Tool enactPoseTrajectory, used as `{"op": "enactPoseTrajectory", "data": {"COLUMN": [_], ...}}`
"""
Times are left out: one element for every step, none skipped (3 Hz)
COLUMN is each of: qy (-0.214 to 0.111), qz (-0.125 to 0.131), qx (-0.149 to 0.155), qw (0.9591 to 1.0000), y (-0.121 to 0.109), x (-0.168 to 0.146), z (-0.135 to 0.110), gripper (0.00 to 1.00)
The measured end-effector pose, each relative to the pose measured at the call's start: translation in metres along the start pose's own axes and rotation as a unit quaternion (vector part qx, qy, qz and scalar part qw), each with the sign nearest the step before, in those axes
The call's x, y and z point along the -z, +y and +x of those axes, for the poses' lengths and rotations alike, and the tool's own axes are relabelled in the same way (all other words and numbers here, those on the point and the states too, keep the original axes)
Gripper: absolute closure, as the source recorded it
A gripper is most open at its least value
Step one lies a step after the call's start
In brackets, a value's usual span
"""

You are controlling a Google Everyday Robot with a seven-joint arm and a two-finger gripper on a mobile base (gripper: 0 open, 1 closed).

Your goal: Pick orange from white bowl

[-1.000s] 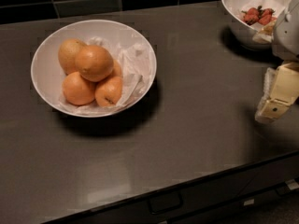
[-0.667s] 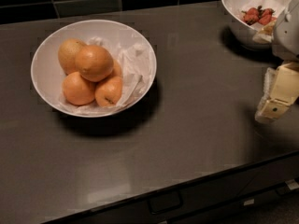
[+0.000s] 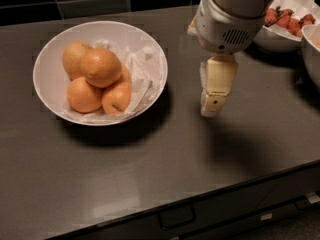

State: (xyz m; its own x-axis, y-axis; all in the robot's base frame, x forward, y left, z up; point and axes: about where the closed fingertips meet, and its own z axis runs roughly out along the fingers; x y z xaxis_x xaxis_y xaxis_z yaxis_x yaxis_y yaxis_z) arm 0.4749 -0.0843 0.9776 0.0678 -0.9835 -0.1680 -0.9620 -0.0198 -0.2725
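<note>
Orange [image 3: 101, 67] sits atop the other fruit [image 3: 84, 95] in the bowl [image 3: 50, 59], well left of the gripper [image 3: 211, 109], which hangs pointing down over the dark surface [image 3: 150, 174] right of the bowl; it is spread wide open.

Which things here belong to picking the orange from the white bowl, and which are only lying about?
For the job:
the orange, topmost in the pile
the white bowl that holds it
the gripper, above the counter, right of that bowl and apart from it

Lying about:
the other fruits in the same bowl
the crumpled paper lining it
the strawberry bowl, back right
</note>
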Motion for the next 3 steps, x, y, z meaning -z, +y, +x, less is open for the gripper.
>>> {"op": "enactPoseTrajectory", "data": {"qy": [0.0, -0.002, -0.012], "qz": [0.0, 0.002, -0.002], "qx": [0.0, 0.01, 0.048], "qw": [1.0, 0.9999, 0.9988], "y": [0.0, -0.007, -0.028], "x": [0.0, -0.002, -0.01], "z": [0.0, -0.01, -0.048], "gripper": [0.0, 0.0, 0.0]}}
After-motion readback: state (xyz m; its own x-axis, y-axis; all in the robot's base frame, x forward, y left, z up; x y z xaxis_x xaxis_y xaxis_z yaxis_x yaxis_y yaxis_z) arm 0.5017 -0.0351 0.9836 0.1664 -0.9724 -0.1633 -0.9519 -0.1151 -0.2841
